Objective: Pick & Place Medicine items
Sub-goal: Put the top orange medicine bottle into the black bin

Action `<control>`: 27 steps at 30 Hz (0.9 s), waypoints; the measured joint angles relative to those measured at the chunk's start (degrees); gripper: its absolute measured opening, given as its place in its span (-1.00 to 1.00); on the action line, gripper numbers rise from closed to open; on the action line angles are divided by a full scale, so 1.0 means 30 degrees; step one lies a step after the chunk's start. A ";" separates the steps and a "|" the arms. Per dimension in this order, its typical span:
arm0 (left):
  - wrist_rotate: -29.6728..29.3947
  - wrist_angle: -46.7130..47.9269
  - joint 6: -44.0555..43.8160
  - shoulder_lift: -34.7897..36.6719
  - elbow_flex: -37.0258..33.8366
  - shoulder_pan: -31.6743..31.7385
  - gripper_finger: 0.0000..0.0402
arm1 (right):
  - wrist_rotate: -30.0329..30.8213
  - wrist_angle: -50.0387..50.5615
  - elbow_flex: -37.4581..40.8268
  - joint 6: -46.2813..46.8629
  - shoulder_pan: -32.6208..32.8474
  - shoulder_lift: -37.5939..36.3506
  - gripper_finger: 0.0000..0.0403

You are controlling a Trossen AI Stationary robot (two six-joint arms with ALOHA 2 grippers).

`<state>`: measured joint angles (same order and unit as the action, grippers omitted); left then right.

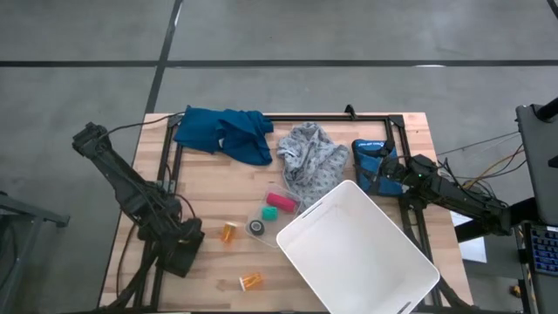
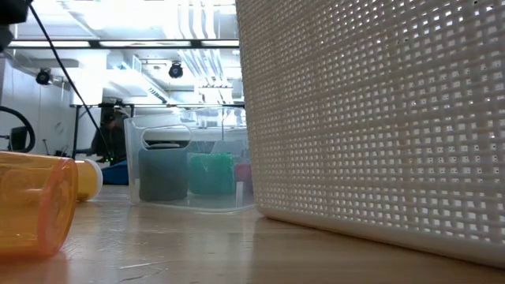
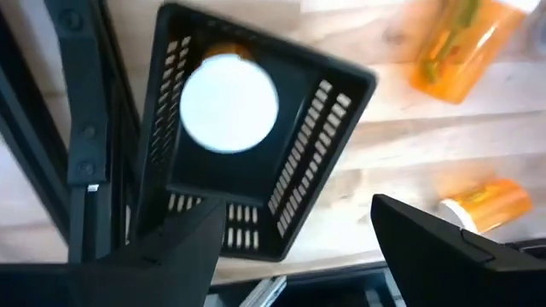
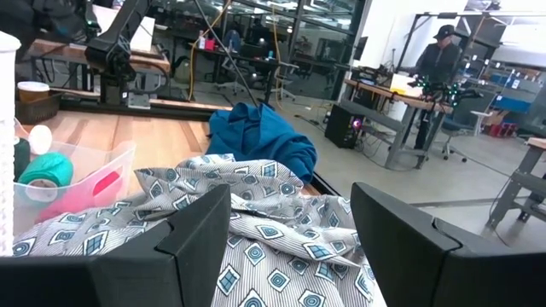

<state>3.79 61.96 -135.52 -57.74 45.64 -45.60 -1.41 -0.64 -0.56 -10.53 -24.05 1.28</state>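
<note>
A small translucent orange pill bottle with a white round cap (image 3: 229,102) stands upright inside a black slotted plastic bin (image 3: 328,128), seen cap-on directly beneath the left tool (image 3: 294,243), whose two dark fingers are spread wide and hold nothing. A second orange pill bottle (image 1: 228,232) lies on its side on the bare light wooden table (image 1: 209,187), just beside that tool toward the table's middle, and a third orange pill bottle (image 1: 251,281) lies on its side a little farther off, nearer the table's front edge; neither touches the tool. In the low view the nearest bottle (image 2: 35,205) lies tipped over on the wood, its open-looking end toward the camera. Beyond the second bottle sits a clear plastic tray (image 1: 272,214) holding a dark round roll (image 1: 256,228) and a teal roll (image 1: 278,201), and close by it is a large white perforated plastic basket (image 1: 357,249), set at an angle. The right tool (image 4: 290,234) hangs at the far right side of the table pointing sideways toward a crumpled grey diamond-patterned cloth (image 4: 256,230), fingers parted and empty. Past that cloth lies a bunched blue cloth (image 1: 225,133) near the table's back edge. A person in a dark cap (image 4: 439,55) stands at a workbench in the room behind.
</note>
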 joint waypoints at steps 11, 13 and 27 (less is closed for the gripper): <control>-0.1049 0.1720 0.4655 -0.2360 0.2044 0.2425 0.47 | 0.0000 -0.0004 0.0004 -0.0025 0.0000 0.0000 0.19; -0.0400 0.1920 0.7199 -0.2767 0.2335 0.3793 0.47 | 0.0000 0.0000 0.0001 -0.0012 0.0000 0.0000 0.19; 0.4964 0.1233 2.3689 -0.7517 0.2567 1.6593 0.47 | 0.0000 0.0000 0.0005 -0.0002 0.0015 0.0000 0.19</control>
<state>18.68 65.66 -64.45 -80.29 53.34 4.17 -1.41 -0.64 -0.54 -10.53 -24.01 1.28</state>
